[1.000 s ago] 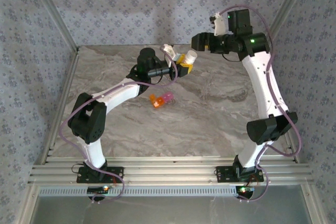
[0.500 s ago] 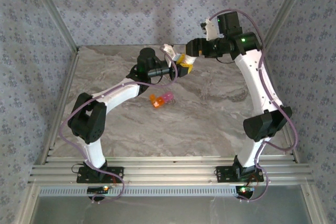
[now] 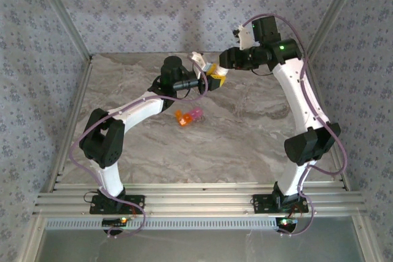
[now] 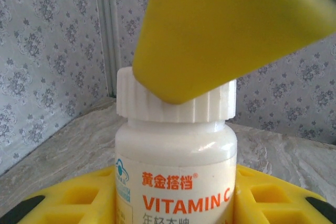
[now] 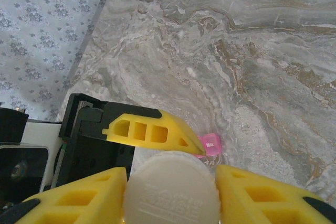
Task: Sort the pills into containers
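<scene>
My left gripper [image 3: 212, 78] [image 4: 176, 205] is shut on a white vitamin C bottle [image 4: 176, 171] and holds it upright above the back of the table. My right gripper [image 3: 225, 59] [image 5: 170, 182] comes in from the right and its yellow fingers [image 5: 79, 192] press both sides of the ribbed white cap [image 5: 170, 195]. One of those fingers [image 4: 231, 30] covers part of the cap in the left wrist view. The containers [image 3: 188, 116], an orange and pink strip, lie on the marble below and in front of the bottle; a pink compartment [image 5: 210, 144] peeks out in the right wrist view. The pills are hidden.
The marble table [image 3: 245, 145] is walled with patterned panels at the left, back and right. An aluminium rail [image 3: 196, 202] carrying both arm bases runs along the near edge.
My right gripper has swung left and down onto the bottle's cap, and its jaws have narrowed around it. The left arm and the containers have not moved.
</scene>
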Motion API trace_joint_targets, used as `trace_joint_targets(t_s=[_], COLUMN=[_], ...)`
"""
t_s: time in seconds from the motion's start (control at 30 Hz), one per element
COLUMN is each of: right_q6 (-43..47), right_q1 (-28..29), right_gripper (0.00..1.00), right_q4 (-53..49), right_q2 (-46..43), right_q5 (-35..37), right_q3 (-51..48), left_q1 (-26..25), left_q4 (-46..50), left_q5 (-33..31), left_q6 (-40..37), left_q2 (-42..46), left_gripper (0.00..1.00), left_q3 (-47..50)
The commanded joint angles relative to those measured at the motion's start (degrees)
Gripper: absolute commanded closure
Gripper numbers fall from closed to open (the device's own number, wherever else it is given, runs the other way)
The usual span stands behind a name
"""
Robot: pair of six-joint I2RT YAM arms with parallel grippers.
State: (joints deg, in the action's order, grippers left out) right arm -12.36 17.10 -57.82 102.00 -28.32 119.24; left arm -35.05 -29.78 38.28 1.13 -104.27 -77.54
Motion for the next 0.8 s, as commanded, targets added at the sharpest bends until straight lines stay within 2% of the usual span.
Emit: trace_joint_targets(t_s=[0.0, 0.13, 0.4, 0.57, 0.77], right_q6=[-1.86, -6.17, -22.95, -26.53, -25.13], right_q1=[0.48, 1.04, 7.62, 9.83, 8.02], right_gripper=[0.59, 0.67, 0.67, 0.67, 0.65], right_q4=[0.40, 2.38, 6.68, 7.51, 5.40], right_q2=[-0.50, -1.52, -5.41, -4.81, -3.70], right_q5=[1.78, 4.49, 18.37, 19.22, 17.56], right_q3=[-2.51, -5.33, -12.92, -12.27, -8.96], left_q1=[-0.31, -0.33, -0.24, -0.20, -0.14], left_q4=[-3.30, -3.32, -3.27, -3.27, -3.27], left_q5=[1.36, 1.18, 0.67, 0.65, 0.65], left_q6=[0.00, -0.07, -0.45, -0.34, -0.35], left_q2=[2.68, 2.51, 2.18, 1.77, 1.52], left_gripper=[1.00, 1.00, 1.00, 1.00, 1.00], left_q3=[-1.75, -1.85, -2.00, -2.27, -2.61])
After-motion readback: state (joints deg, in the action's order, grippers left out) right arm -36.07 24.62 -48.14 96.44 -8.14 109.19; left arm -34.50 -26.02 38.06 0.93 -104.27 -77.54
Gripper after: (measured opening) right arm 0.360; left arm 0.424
